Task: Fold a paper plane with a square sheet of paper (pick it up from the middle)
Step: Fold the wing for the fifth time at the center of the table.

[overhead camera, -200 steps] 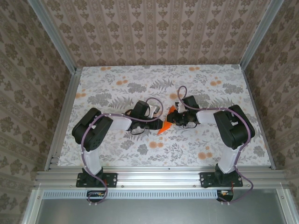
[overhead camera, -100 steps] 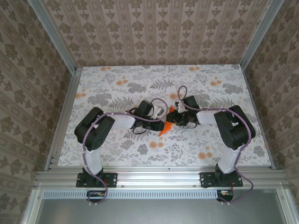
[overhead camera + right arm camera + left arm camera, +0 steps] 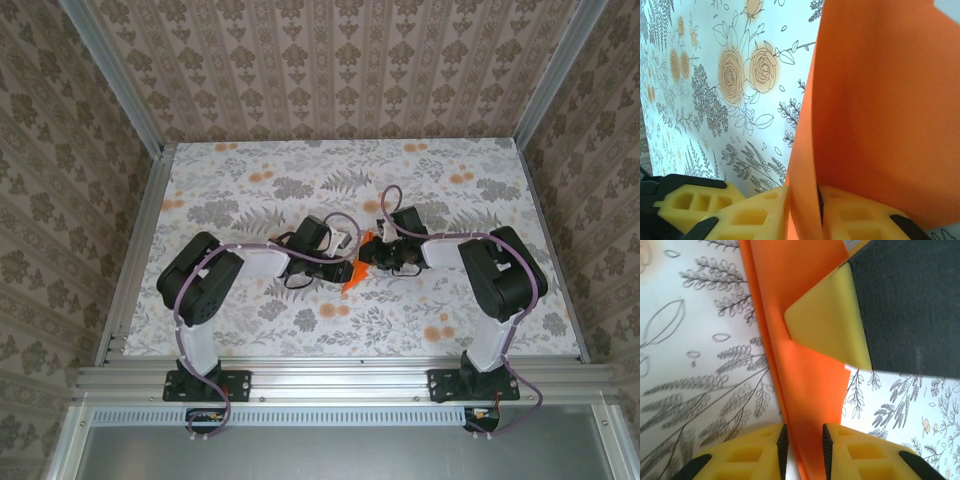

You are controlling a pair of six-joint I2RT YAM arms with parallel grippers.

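The orange paper (image 3: 351, 273), already folded into a narrow creased strip, stands raised near the middle of the tabletop (image 3: 250, 180), its lower tip pointing toward the near edge. The right claw (image 3: 368, 256) is part open around it: in the right wrist view its yellow fingers (image 3: 760, 210) stand on both sides of the upright paper (image 3: 880, 125). The left claw (image 3: 802, 434) meets the paper (image 3: 810, 390) from the other side, its fingers a little apart with the strip running between them; I cannot tell whether they pinch it.
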